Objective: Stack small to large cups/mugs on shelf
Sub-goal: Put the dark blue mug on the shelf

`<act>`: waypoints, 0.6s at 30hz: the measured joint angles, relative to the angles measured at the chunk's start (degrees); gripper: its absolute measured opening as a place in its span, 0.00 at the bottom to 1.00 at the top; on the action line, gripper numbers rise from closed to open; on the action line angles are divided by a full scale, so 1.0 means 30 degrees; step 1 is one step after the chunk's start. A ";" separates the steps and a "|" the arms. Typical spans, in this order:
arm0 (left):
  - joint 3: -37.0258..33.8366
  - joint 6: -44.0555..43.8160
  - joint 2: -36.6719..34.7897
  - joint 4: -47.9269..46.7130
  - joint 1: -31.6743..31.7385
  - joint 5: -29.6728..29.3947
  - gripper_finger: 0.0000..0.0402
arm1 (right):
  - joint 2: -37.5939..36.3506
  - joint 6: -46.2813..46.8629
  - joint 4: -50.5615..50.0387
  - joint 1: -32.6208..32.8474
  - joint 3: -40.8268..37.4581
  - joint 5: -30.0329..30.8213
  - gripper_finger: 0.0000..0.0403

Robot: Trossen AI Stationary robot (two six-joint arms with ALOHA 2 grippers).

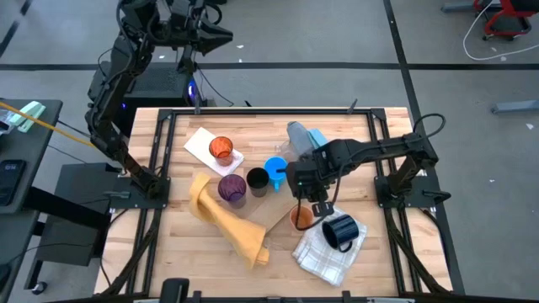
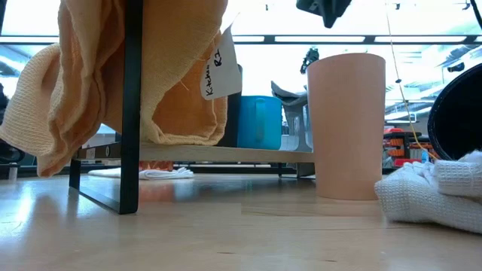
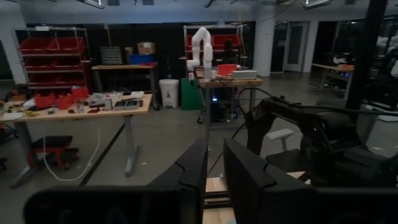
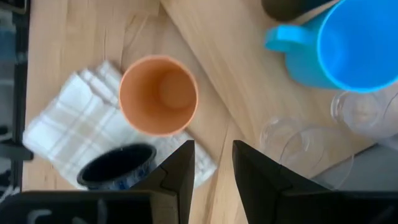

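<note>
My right gripper point(image 1: 313, 200) points down, open, nothing between its fingers point(image 4: 213, 163), well above and to one side of the orange cup point(image 4: 158, 94), which stands upright on the table. The dark navy mug point(image 1: 339, 231) rests on a white checked cloth point(image 1: 324, 252). The bright blue mug point(image 1: 275, 171), black cup point(image 1: 257, 181) and purple cup point(image 1: 232, 189) stand in a row on the shelf board point(image 2: 226, 153). A red-tinted cup point(image 1: 221, 149) sits on a white cloth. Two clear cups point(image 4: 292, 140) stand by the blue mug. My left gripper point(image 3: 214, 177) is held high, level, a narrow gap between its fingers.
A yellow towel point(image 1: 223, 219) hangs over the shelf's black frame point(image 2: 132, 105) and trails toward the near edge. A blue-grey folded cloth point(image 1: 307, 136) lies at the far side. Black rails point(image 1: 160, 168) run along both table sides.
</note>
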 joint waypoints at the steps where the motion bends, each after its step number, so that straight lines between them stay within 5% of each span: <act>1: 0.0000 -0.0007 0.0000 0.0007 -0.0111 0.0000 0.16 | 0.0000 0.0002 -0.0187 0.0164 -0.0004 0.0055 0.28; 18: 0.0000 -0.0168 0.0000 0.0003 -0.2425 -0.0267 0.15 | 0.0000 0.1069 -0.0241 0.2098 -0.0018 0.1005 0.28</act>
